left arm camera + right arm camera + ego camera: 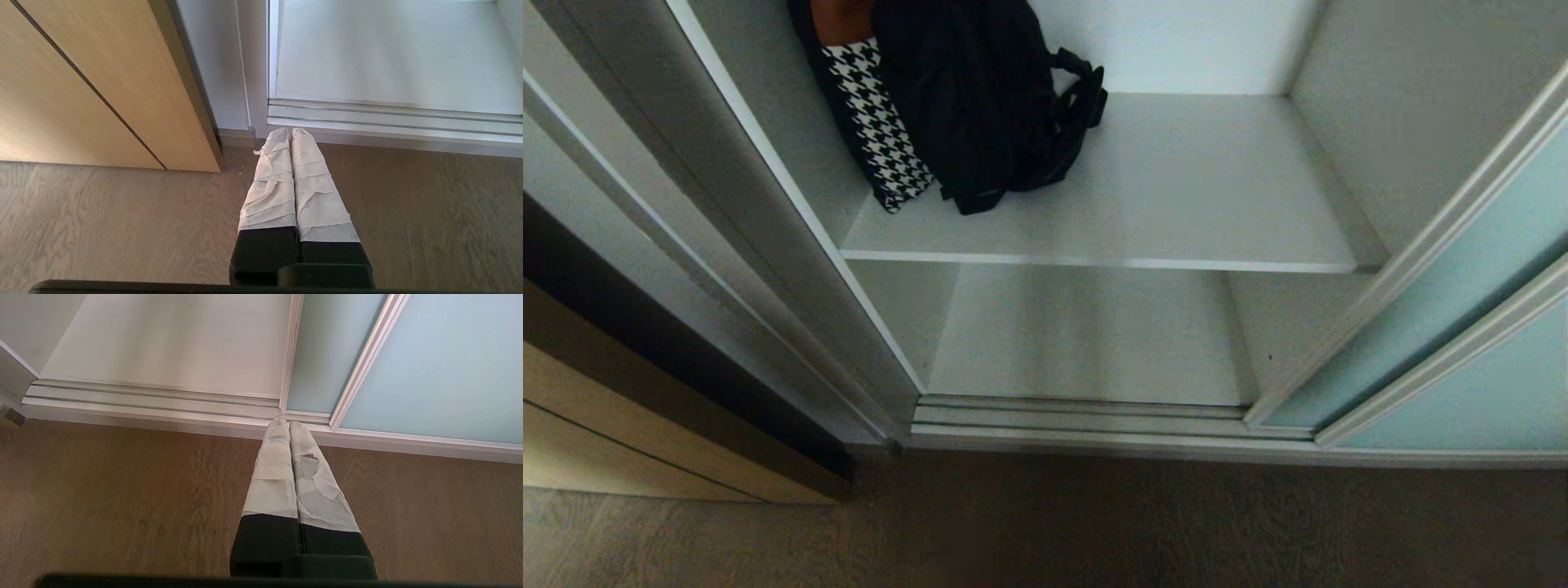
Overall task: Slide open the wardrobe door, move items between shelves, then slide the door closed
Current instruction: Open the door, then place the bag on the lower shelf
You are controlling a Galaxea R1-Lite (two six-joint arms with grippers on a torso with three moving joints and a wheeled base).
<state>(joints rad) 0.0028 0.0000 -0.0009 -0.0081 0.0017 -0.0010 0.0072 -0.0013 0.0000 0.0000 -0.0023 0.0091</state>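
Wardrobe interior, as we find it: sliding wardrobe door [1437, 327] pushed aside at right. Upper shelf [1176, 196] bears houndstooth piece [878, 122] and black strappy bundle [988, 98], touching, at left. Lower shelf [1086, 335] bare. Our left gripper [291, 131] and right gripper [284, 422]: fingers together, holding nothing, above wood floor [122, 477] near floor track [388, 118].

Doorway open; bags [964, 106] crowding upper shelf's [1176, 188] left, right half free.
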